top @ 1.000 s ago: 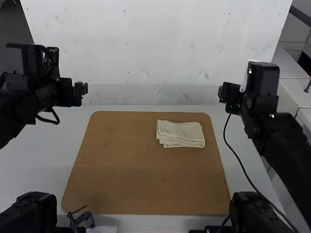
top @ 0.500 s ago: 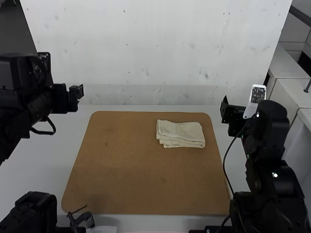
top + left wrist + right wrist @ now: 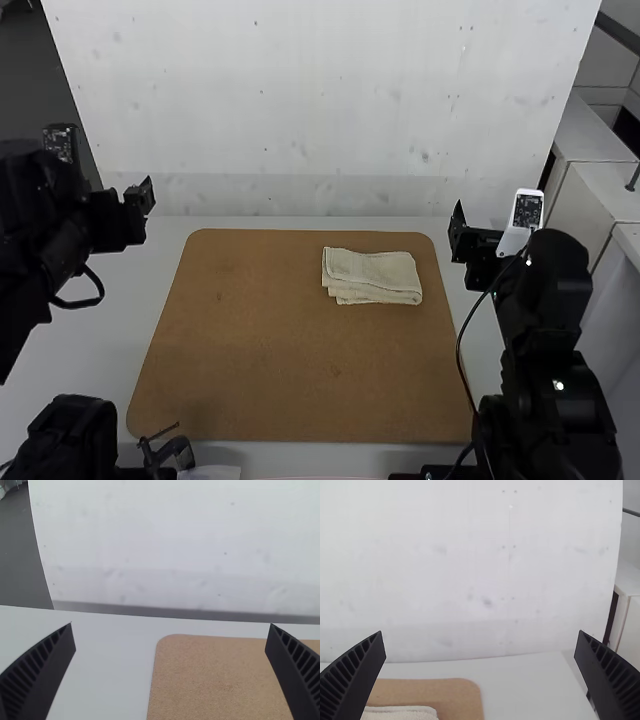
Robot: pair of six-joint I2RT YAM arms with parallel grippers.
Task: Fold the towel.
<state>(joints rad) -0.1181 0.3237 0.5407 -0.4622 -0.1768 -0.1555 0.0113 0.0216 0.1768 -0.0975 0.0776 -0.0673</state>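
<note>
Right gripper (image 3: 464, 240), wrist view's towel (image 3: 400, 714) partial.

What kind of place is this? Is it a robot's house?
It looks more like a robot practice spot, maybe a lab. See the two black metal-and-plastic robot arms, the flat brown board with rounded corners, and the folded cream cloth towel?

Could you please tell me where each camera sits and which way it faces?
High view: fixed above and behind the arms, looking forward and down at the board and towel; both arms show.
Left wrist view: on the left arm, facing the white panel past a board corner; the open left gripper shows.
Right wrist view: on the right arm, facing the panel likewise; the open right gripper shows.
High and right wrist views share the towel.
</note>
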